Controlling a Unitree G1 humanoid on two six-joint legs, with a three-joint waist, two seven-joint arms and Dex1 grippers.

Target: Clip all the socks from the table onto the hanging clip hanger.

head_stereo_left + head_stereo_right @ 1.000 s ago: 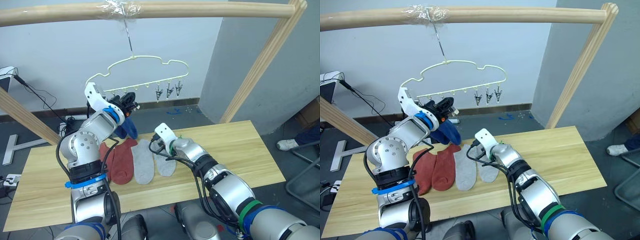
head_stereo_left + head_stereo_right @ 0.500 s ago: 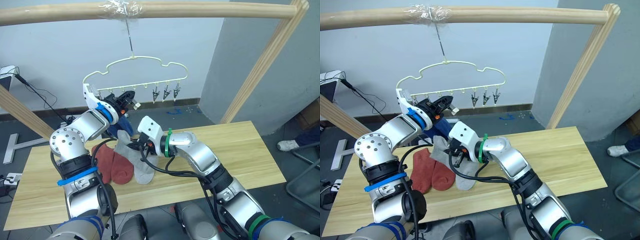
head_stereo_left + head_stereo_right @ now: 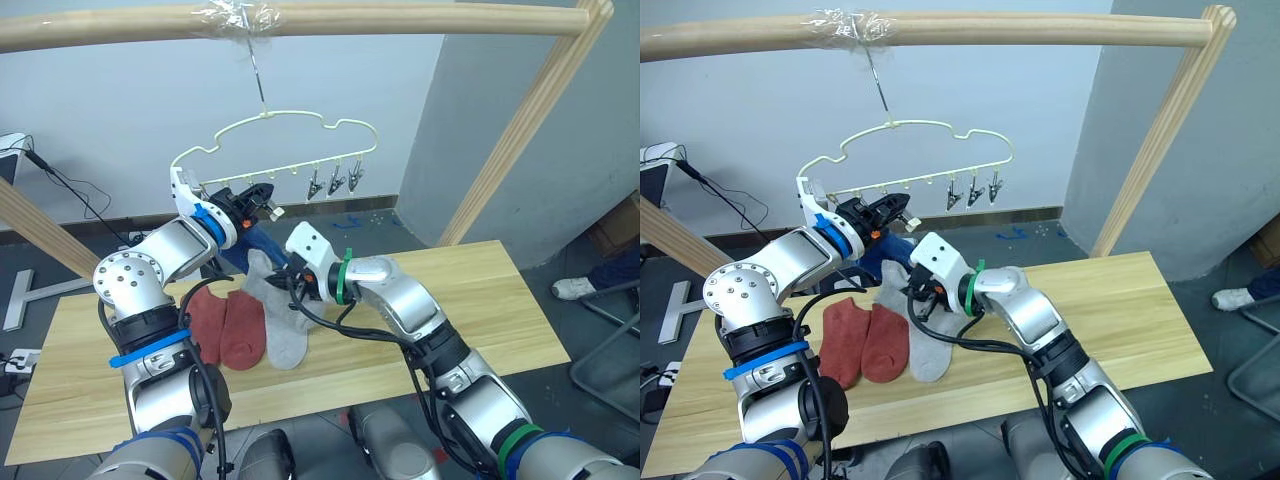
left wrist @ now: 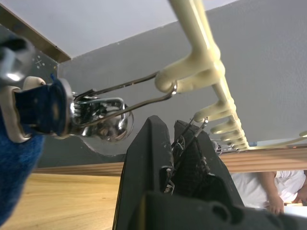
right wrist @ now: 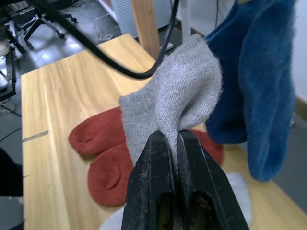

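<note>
Over on the left, the left pincer [image 3: 262, 195] is raised to the bottom bar of the clip hanger [image 3: 272, 150], its fingers pressed together around one of the silver clips [image 4: 189, 143], apparently squeezing it open. Just beside that, blue socks [image 3: 250, 250] already hang from the neighbouring clips. Below them two rust-red socks [image 3: 228, 325] lie flat on the bench [image 3: 460, 310], touching each other, with one light grey sock [image 3: 287, 335] flat against their right edge. Next along, the right pincer [image 3: 293, 285] is closed on the cuff of the second grey sock [image 5: 175, 103], carrying it clear of the bench, near the blue pair but below the clip row. Further right, three clips [image 3: 335, 180] hang empty.

By my reading, the step in hand is delivering this grey sock. The next move calls for lifting the cuff up into the clip that the left pincer holds, then releasing that clip so it bites before the right lets go.
</note>
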